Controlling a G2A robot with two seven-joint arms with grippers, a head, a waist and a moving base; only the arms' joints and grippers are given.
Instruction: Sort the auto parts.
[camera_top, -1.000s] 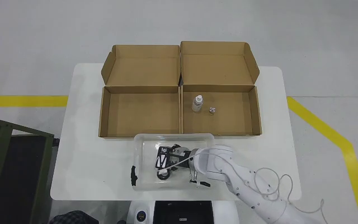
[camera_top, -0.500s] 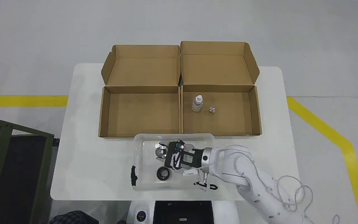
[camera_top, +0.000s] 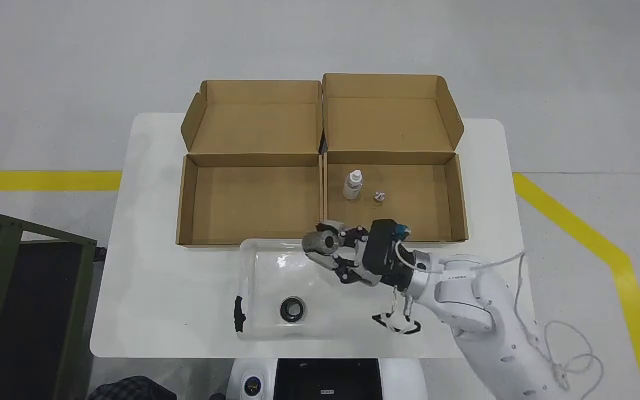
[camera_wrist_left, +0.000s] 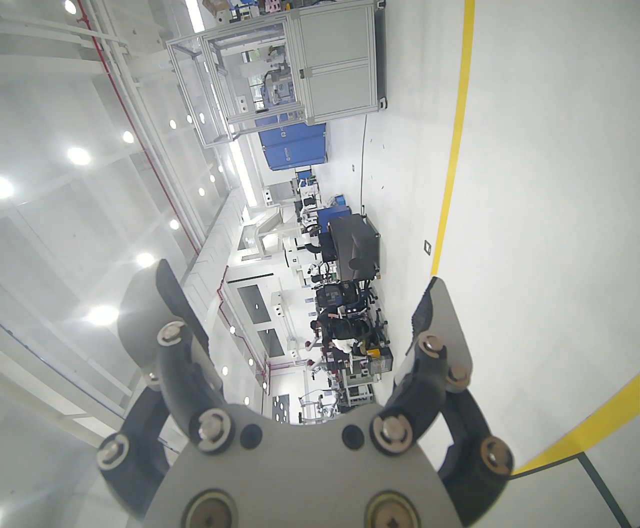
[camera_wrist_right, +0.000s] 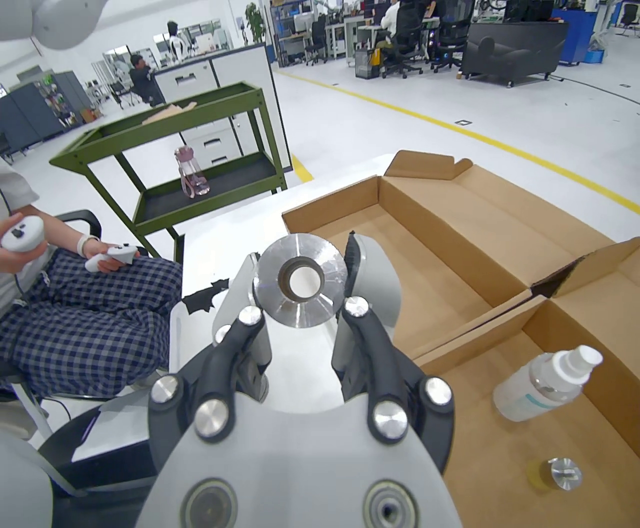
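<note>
My right gripper (camera_top: 323, 243) (camera_wrist_right: 300, 285) is shut on a silver metal ring (camera_wrist_right: 300, 281) (camera_top: 319, 241) and holds it above the far edge of the clear plastic bin (camera_top: 262, 322), near the front walls of the two cardboard boxes. A black ring-shaped part (camera_top: 292, 309) lies inside the bin, and a black strip part (camera_top: 238, 313) sits at the bin's left edge. In the right box (camera_top: 455, 200) stand a small white bottle (camera_top: 353, 183) (camera_wrist_right: 545, 382) and a small metal piece (camera_top: 379, 196) (camera_wrist_right: 565, 473). The left gripper (camera_wrist_left: 300, 295) is open, pointing away from the table.
The left box (camera_top: 250, 203) (camera_wrist_right: 425, 240) has a bare floor. Both boxes have lids folded open at the back. A green cart (camera_wrist_right: 165, 170) stands beside the table.
The right gripper has lifted the silver ring out of the bin and carried it toward the boxes. The black ring stayed in the bin.
</note>
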